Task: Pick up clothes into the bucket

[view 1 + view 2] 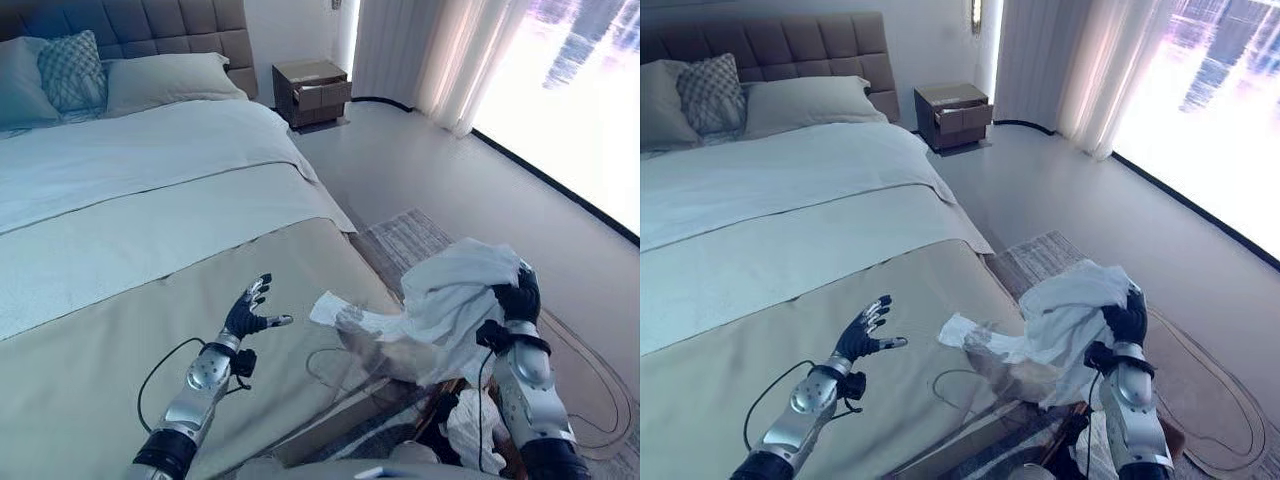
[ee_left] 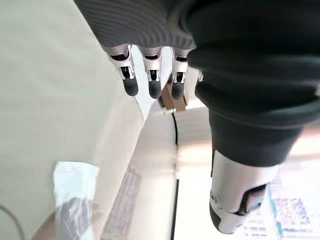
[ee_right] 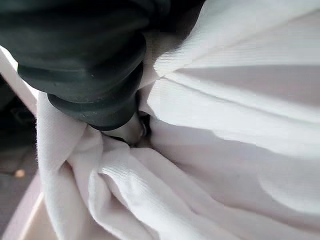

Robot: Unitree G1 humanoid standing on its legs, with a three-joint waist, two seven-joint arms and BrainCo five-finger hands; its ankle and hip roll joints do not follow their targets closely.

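A bed [image 1: 150,200] with pillows [image 1: 165,80], a nightstand [image 1: 312,92], pale curtains [image 1: 420,50].

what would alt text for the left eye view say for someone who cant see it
The robot's right hand holds a bunched white garment up beside a large bed, with more white clothing below it. Its left hand hovers open over the bed's beige cover, and a dark nightstand stands by the headboard.

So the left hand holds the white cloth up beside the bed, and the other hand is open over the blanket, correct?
Not quite: the right hand holds the white cloth, as the left eye view shows. The left hand is the open one over the blanket.
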